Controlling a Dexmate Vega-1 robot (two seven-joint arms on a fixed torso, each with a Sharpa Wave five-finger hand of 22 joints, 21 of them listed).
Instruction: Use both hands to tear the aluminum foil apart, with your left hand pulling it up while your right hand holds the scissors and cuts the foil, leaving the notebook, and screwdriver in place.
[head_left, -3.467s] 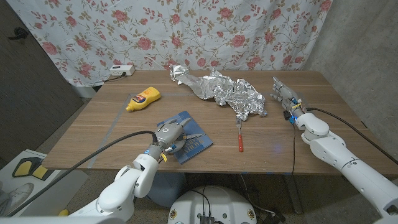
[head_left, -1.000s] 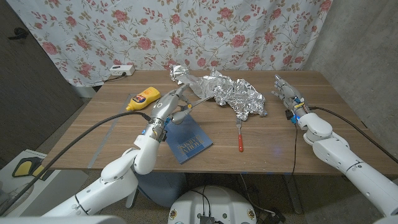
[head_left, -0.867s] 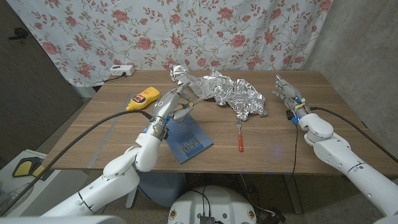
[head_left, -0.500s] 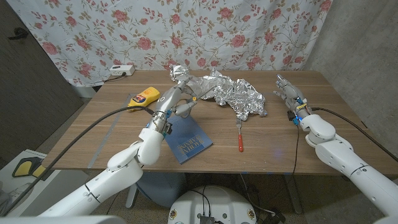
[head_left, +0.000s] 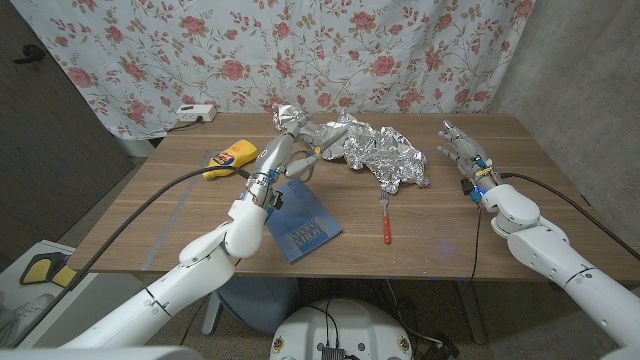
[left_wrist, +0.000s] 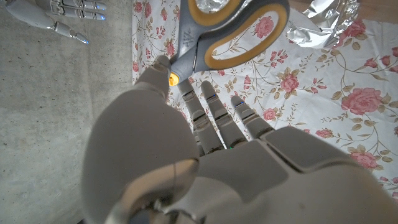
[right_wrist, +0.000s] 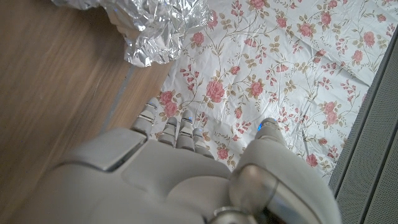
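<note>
Yellow bottle (head_left: 231, 158): plastic, lying on its side at the left of the wooden tabletop (head_left: 150, 220); I leave it.
Left hand (head_left: 277, 160): raised over the tabletop; my fingers hold the grey and orange-handled scissors (head_left: 303, 160), blades aimed at the foil's near end. The task gives scissors to the right, so I note the mismatch.
Blue notebook (head_left: 303, 224): lying below my left hand, to stay put.
Crumpled silver aluminum foil (head_left: 365, 150): lying mid-tabletop, uncut, held by no hand.
Red-handled screwdriver (head_left: 385, 226): lying just before the foil; must not move.
Right hand (head_left: 462, 152): beside the foil's right end, fingers spread, holding nothing.
Step in hand, my judgement: bringing the scissors to the foil. I would approach high, clear of notebook and screwdriver, and have the free hand lift an edge taut before closing the blades.
</note>
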